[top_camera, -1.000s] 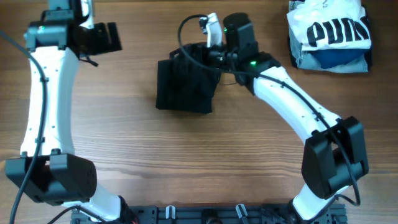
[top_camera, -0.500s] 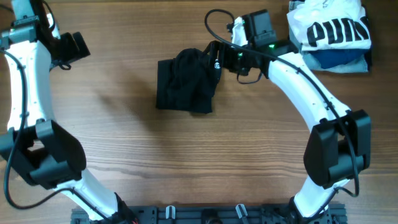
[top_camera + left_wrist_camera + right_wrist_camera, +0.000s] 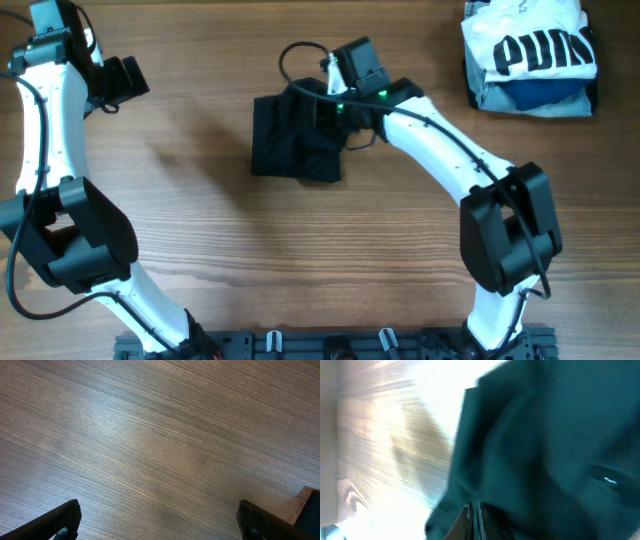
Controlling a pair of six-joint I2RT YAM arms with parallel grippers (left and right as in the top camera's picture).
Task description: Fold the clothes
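A brown wooden bench (image 3: 200, 230) with fine horizontal grain fills the overhead view edge to edge. Soft, even light falls on it, leaving a pale sheen in the left wrist view.

clothes (image 3: 292, 145) at centre of table (image 3: 300, 250) | right tool (image 3: 325, 108) over their right edge | folded pile (image 3: 530, 55) far-right corner

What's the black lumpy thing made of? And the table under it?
The black garment looks like soft matte cloth: it slumps in rumpled folds with no shine. The table looks like wood, or a wood-look laminate, with a smooth finish: fine grain lines run along it and a pale sheen shows in the left wrist view. Which one, I cannot tell.
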